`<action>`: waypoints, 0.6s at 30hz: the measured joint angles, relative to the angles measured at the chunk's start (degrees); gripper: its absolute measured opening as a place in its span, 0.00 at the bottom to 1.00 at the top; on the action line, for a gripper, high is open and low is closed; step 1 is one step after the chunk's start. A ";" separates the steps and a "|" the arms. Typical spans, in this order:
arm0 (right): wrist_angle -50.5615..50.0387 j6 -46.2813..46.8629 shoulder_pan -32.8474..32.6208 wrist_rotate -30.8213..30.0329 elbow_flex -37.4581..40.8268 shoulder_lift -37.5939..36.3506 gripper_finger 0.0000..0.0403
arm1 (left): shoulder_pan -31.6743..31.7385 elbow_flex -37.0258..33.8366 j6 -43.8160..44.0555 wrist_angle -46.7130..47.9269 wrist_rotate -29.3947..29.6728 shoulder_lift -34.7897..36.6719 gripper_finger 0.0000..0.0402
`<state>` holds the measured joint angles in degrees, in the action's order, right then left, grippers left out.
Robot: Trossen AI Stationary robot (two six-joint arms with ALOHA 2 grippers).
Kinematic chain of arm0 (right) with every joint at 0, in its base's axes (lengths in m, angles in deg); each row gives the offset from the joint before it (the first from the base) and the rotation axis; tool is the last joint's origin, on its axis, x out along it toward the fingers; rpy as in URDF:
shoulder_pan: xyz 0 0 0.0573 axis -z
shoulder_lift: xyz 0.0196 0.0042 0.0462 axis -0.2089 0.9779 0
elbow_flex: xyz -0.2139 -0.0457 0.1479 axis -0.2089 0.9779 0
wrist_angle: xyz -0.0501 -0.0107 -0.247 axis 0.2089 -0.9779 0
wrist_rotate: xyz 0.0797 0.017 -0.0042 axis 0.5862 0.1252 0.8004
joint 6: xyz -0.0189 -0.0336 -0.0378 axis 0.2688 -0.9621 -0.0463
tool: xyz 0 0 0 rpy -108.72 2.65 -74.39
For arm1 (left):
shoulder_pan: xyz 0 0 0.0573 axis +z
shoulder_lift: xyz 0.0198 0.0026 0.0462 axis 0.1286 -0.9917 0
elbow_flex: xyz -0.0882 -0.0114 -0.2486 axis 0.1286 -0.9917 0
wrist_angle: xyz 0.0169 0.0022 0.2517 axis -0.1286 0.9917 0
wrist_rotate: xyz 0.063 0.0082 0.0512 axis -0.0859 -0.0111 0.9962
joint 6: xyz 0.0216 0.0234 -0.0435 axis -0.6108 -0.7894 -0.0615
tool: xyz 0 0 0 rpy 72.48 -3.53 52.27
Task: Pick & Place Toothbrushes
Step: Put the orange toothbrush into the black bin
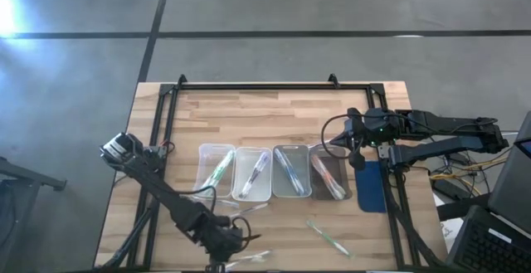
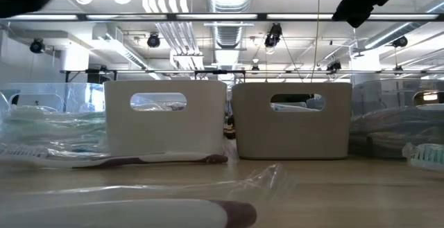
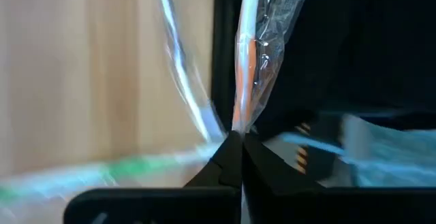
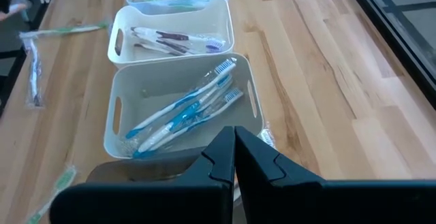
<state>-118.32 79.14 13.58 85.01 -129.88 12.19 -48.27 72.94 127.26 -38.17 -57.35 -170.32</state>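
Left wrist view: left gripper (image 3: 237,141) clenched on a crinkly clear-wrapped toothbrush (image 3: 248,60); right gripper (image 4: 234,149) clenched, empty.

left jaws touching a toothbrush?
Touching. In the left wrist view the left gripper has its jaws shut on the clear wrapper of an orange-accented toothbrush, pinched right at the tips.

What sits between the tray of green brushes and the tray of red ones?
Two more trays: one with purple-accented toothbrushes, one with blue toothbrushes, as the high view shows.
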 joint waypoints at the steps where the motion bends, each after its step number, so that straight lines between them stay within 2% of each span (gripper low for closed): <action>1: 0.00 -0.07 0.00 0.00 0.06 0.00 0.02 | 0.08 0.00 -1.60 -0.46 1.68 0.00 0.00; 11: 0.86 -0.14 0.00 -0.02 0.25 0.48 0.02 | 1.88 0.00 -20.25 -3.22 23.82 0.23 0.00; 15: 3.35 -0.33 -0.02 -0.02 0.60 0.46 0.02 | 3.73 0.00 -29.37 -7.57 32.88 0.63 0.00; 18: 5.13 -2.05 -0.12 -0.07 1.41 0.39 0.02 | 5.02 0.00 -37.03 -12.87 37.38 0.89 0.00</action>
<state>-113.19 77.09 13.46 84.94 -128.48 12.58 -43.25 72.94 90.23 -51.05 -19.97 -169.42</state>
